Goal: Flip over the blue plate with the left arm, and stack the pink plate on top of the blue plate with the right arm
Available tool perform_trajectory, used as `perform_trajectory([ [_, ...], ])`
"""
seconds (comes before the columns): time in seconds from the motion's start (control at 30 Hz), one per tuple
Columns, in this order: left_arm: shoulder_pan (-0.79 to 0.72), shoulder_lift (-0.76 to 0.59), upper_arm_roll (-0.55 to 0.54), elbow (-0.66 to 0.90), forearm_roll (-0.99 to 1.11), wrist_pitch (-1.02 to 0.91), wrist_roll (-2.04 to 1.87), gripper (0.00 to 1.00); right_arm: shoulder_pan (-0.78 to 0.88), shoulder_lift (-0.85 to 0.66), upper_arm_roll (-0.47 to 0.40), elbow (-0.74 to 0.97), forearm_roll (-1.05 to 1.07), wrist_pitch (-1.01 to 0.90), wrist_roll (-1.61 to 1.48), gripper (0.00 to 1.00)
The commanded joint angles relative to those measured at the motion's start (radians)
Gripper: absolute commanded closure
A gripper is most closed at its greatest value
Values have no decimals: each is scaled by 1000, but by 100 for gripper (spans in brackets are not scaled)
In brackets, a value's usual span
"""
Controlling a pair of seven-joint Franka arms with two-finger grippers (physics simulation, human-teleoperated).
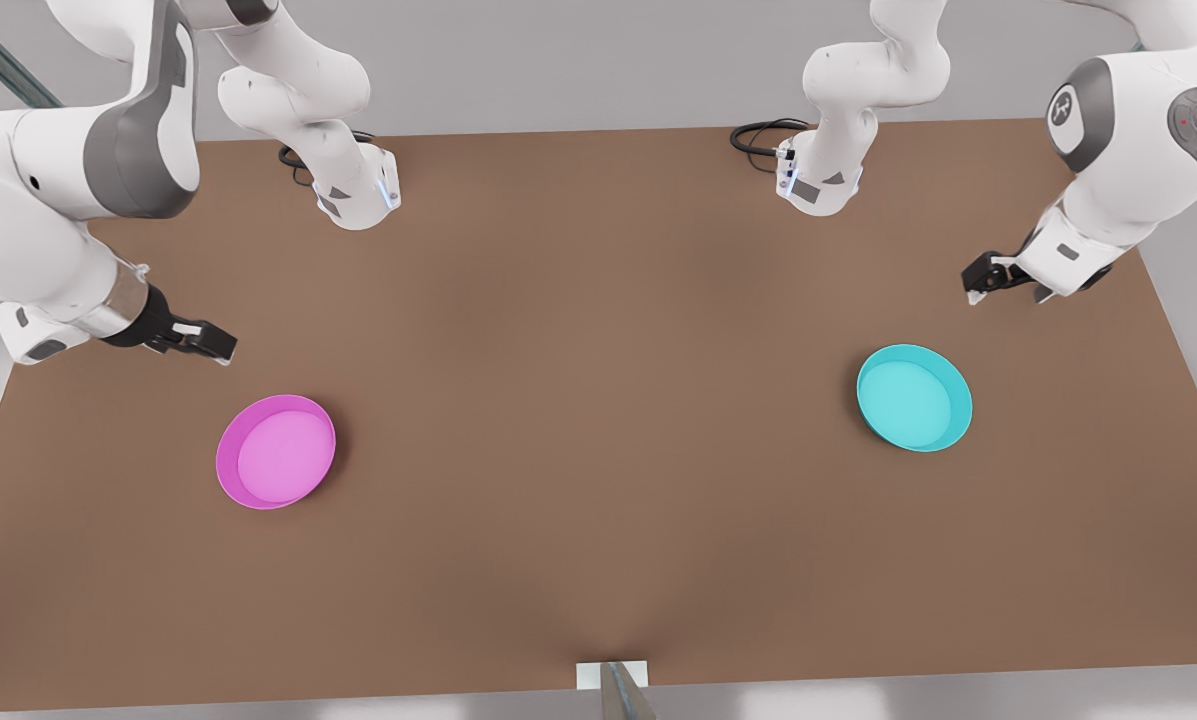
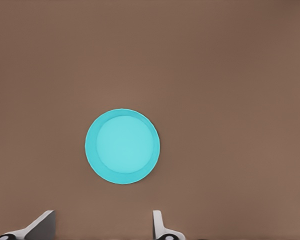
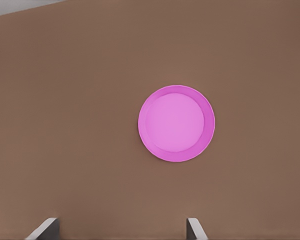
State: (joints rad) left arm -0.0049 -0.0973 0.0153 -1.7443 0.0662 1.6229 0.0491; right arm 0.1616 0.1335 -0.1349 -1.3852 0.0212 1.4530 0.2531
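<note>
The blue plate (image 1: 914, 398) lies open side up on the brown table toward the front view's right; it also lies ahead of the fingers in the left wrist view (image 2: 122, 146). My left gripper (image 1: 980, 284) (image 2: 101, 222) hovers above and behind it, open and holding nothing. Toward the front view's left the pink plate (image 1: 276, 452) (image 3: 176, 123) rests open side up. Above and behind that plate hangs my right gripper (image 1: 213, 347) (image 3: 121, 226), open and holding nothing. The two plates are far apart.
Both arm bases (image 1: 358, 195) (image 1: 818, 180) stand at the table's back edge with black cables beside them. A small white bracket (image 1: 613, 675) sits at the front edge. Bare brown tabletop (image 1: 598, 400) stretches between the plates.
</note>
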Motion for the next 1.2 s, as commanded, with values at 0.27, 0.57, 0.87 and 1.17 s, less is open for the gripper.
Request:
perform_trajectory([
  [0.27, -1, 139, 74, -66, -13, 92, 67, 0, -2, 6, 0, 5, 0, 1, 6, 0],
  [0.57, 2, 313, 296, -230, -198, 413, 407, 0, -2, 8, 5, 3, -3, 1, 3, 0],
  [0.87, 68, 567, 311, -103, -362, 403, 526, 0, -1, 8, 5, 2, -3, 0, 2, 0],
  [1.17, 92, 714, 322, -103, -603, 399, 637, 4, -4, 6, 5, 3, -1, -5, 8, 0],
])
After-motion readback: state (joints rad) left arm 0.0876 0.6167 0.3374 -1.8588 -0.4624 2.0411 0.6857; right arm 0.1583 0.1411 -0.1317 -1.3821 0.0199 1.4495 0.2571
